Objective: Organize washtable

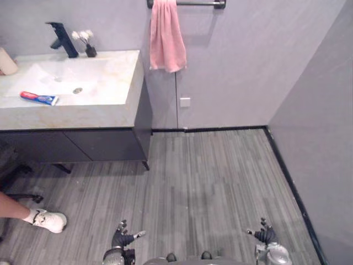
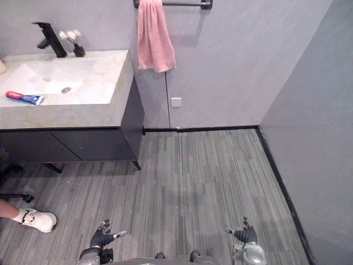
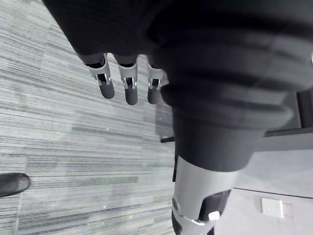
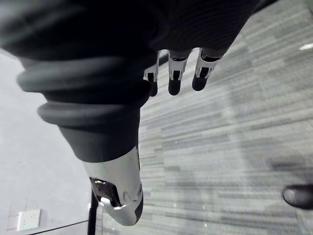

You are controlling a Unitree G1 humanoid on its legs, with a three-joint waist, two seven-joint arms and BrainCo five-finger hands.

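The washtable stands at the far left, a pale marble top with a sunken basin over dark drawers. A red, white and blue toothpaste tube lies near its front edge. A black faucet and a small dark vase of white flowers stand at the back. A beige object sits at the far left edge. My left hand and right hand hang low over the floor, well away from the washtable. Both are open and hold nothing, with straight fingers in the wrist views.
A pink towel hangs from a dark bar on the back wall, above a white wall socket. A person's leg with a white shoe is at the lower left by a black chair base. A grey wall closes off the right side.
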